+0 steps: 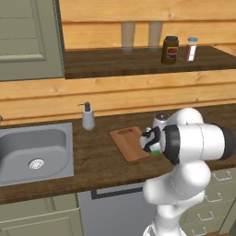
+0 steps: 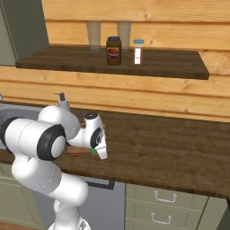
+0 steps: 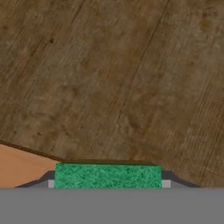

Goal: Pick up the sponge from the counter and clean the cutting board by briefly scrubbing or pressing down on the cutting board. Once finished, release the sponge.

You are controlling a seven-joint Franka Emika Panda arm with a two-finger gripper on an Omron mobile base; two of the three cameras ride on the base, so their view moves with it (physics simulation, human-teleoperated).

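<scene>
Between the tool [image 3: 108,186] tips, coarse green rectangular sponge [image 3: 107,176].

**What my own arm and the frame edges hide from me**

In the left base view my arm covers the near right corner of the cutting board [image 1: 130,143], and only a sliver of the sponge [image 1: 156,151] peeks out beside my wrist. In the right base view my elbow hides most of the board, the lower part of the soap dispenser [image 2: 62,101] and part of the sink [image 2: 10,112]. In the hand view my fingers [image 3: 166,181] are cut off, showing only at the sponge's ends. The labels on the shelf jars [image 2: 114,50] are too small to read.
</scene>
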